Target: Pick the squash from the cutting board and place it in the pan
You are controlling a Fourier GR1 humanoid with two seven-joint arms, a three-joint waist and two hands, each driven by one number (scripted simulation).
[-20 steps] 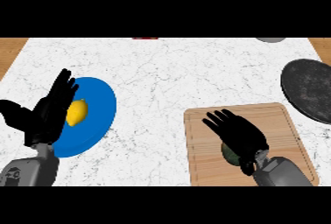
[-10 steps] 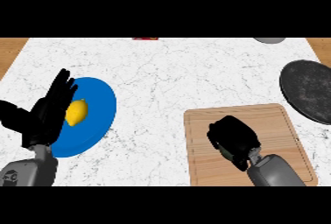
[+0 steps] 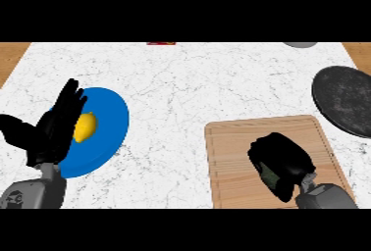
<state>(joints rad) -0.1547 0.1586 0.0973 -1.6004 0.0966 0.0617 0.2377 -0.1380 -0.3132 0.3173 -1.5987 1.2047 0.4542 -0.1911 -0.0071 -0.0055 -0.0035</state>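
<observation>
No brand, label or legible writing shows anywhere on the counter (image 3: 188, 78); a small red item (image 3: 161, 43) at the 12 o'clock edge is cut off and too small to read. The squash (image 3: 270, 175) shows only as a narrow dark green sliver with a lighter fleck, the rest hidden under the right hand (image 3: 284, 158). That hand is curled down around the squash, fingers bent over it and closed on it, at the lower centre of the cutting board (image 3: 239, 147). Whether the squash rests on the board or is clear of it cannot be told. The board is pale wood with a grooved border and lies at about 5 o'clock on the white marbled counter. The pan (image 3: 349, 100), dark grey and round, sits at 3 o'clock, just beyond the board's upper right corner and partly cut by the edge of view; nothing lies in its visible part. A grey round object (image 3: 301, 44) is clipped at 1 o'clock. At 9 o'clock a blue plate (image 3: 109, 127) carries a yellow lemon (image 3: 85, 127). The left hand (image 3: 54, 130) rests open, fingers straight and pointing up, over the plate's left side and partly covering it. Bare wood strips (image 3: 11, 61) flank the counter.
</observation>
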